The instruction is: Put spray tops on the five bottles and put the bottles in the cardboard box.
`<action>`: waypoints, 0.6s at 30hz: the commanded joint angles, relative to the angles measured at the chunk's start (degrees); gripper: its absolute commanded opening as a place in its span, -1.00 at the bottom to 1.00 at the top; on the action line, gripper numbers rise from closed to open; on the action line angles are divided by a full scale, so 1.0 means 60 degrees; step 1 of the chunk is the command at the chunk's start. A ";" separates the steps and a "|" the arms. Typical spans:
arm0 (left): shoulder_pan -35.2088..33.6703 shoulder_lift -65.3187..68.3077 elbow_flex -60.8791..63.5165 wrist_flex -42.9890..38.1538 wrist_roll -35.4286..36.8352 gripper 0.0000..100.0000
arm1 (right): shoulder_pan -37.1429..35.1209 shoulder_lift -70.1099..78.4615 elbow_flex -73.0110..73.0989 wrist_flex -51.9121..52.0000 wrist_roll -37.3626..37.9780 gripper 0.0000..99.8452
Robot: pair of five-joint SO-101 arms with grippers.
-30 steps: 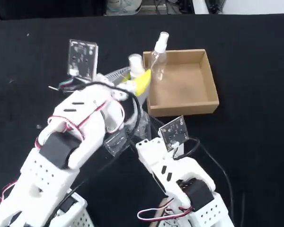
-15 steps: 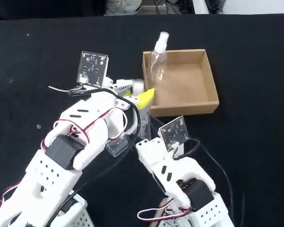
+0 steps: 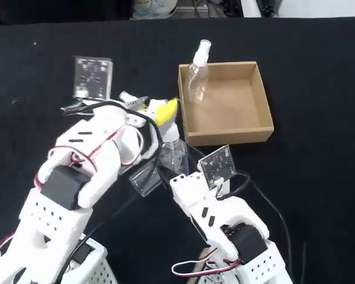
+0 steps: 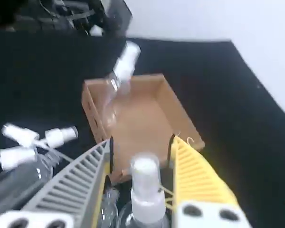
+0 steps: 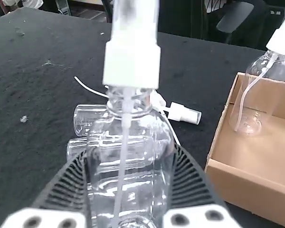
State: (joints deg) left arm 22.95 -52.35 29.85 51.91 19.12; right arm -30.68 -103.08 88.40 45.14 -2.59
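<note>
My right gripper (image 5: 131, 159) is shut on a clear bottle (image 5: 126, 142), held upright in front of the cardboard box (image 3: 257, 103). A white spray top (image 5: 131, 52) sits on the bottle's neck (image 3: 170, 133). My left gripper (image 4: 141, 142) is open, with its grey and yellow fingers on either side of that spray top (image 4: 145, 178) and a gap on both sides. In the high view the left gripper (image 3: 161, 112) hangs just above the bottle. Another bottle with a spray top (image 3: 196, 74) stands in the box's far-left corner.
Loose spray tops (image 4: 38, 137) lie on the black table left of the box, one of them in the right wrist view (image 5: 183, 113). Empty clear bottles (image 5: 85, 121) lie beside them.
My left gripper brought a spray top down onto the bottle held by the right gripper, let go of it and drew back up and to the left. The right arm stayed still.
</note>
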 commanded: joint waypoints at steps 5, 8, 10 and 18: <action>-0.0256 -0.0190 -0.0916 -0.0015 -0.0059 -0.60 | -0.0015 -0.1223 -0.0549 -0.0205 -0.0044 -0.98; -0.0799 -0.0073 -0.0711 -0.0029 -0.0615 -0.60 | -0.0015 -0.1223 -0.0549 -0.0205 -0.0044 -0.98; -0.1092 -0.0044 -0.0403 -0.0366 -0.0806 -0.60 | -0.0015 -0.1223 -0.0549 -0.0190 -0.0029 -0.98; -0.0960 0.0015 0.0374 -0.0908 -0.0835 -0.60 | -0.0015 -0.1223 -0.0549 -0.0190 -0.0029 -0.98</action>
State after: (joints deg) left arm 16.00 -52.26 30.73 47.69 14.73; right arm -30.68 -103.08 88.40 45.14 -2.59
